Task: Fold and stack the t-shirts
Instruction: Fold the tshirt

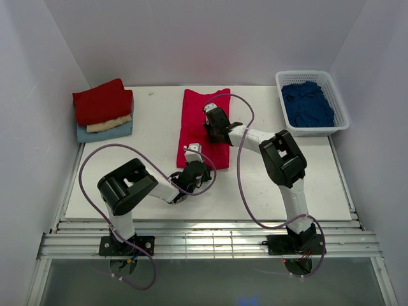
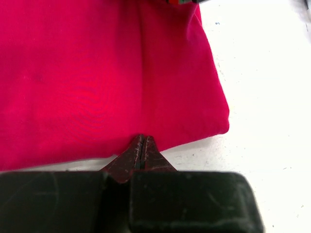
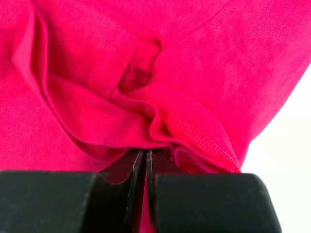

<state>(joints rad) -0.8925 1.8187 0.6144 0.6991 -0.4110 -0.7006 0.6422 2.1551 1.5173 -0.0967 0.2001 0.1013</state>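
White worktop (image 1: 268,185), crimson t-shirt (image 1: 194,115) lying centre as a long strip, mid-fold: your right claw (image 3: 145,153) pinches its bunched edge, left claw (image 2: 142,141) sits closed at the near hem; next, likely lift that hem toward the far end.

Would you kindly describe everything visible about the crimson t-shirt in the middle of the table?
The crimson t-shirt is soft knit cloth, folded into a long strip lying on the white table. The right gripper pinches a bunched, stitched fold near its right edge; the left gripper sits shut at its near hem.
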